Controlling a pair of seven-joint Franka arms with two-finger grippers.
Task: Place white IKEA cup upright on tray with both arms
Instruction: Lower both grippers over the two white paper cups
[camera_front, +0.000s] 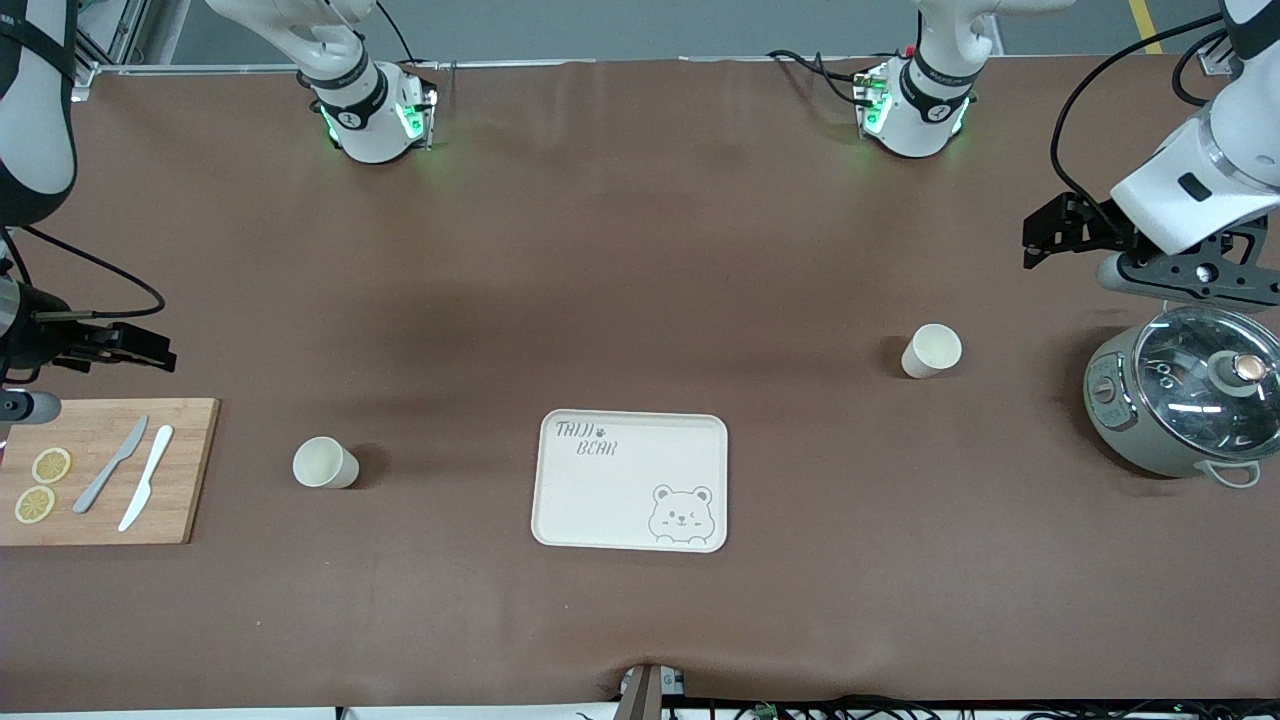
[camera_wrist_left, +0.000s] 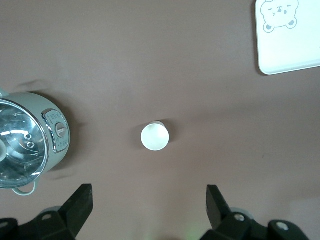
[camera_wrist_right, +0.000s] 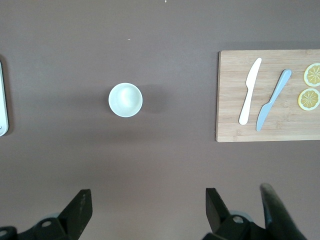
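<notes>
Two white cups stand upright on the brown table. One cup (camera_front: 931, 351) is toward the left arm's end and shows in the left wrist view (camera_wrist_left: 154, 136). The other cup (camera_front: 325, 463) is toward the right arm's end and shows in the right wrist view (camera_wrist_right: 125, 100). The cream bear tray (camera_front: 600, 500) lies between them, nearer the front camera, with nothing on it; its corner shows in the left wrist view (camera_wrist_left: 290, 50). My left gripper (camera_front: 1038, 238) (camera_wrist_left: 149, 202) is open, up over the table beside the pot. My right gripper (camera_front: 158, 350) (camera_wrist_right: 148, 205) is open, up over the table beside the cutting board.
A grey cooking pot with a glass lid (camera_front: 1180, 400) (camera_wrist_left: 25, 145) stands at the left arm's end. A wooden cutting board (camera_front: 185, 470) (camera_wrist_right: 230, 95) with two knives and two lemon slices lies at the right arm's end.
</notes>
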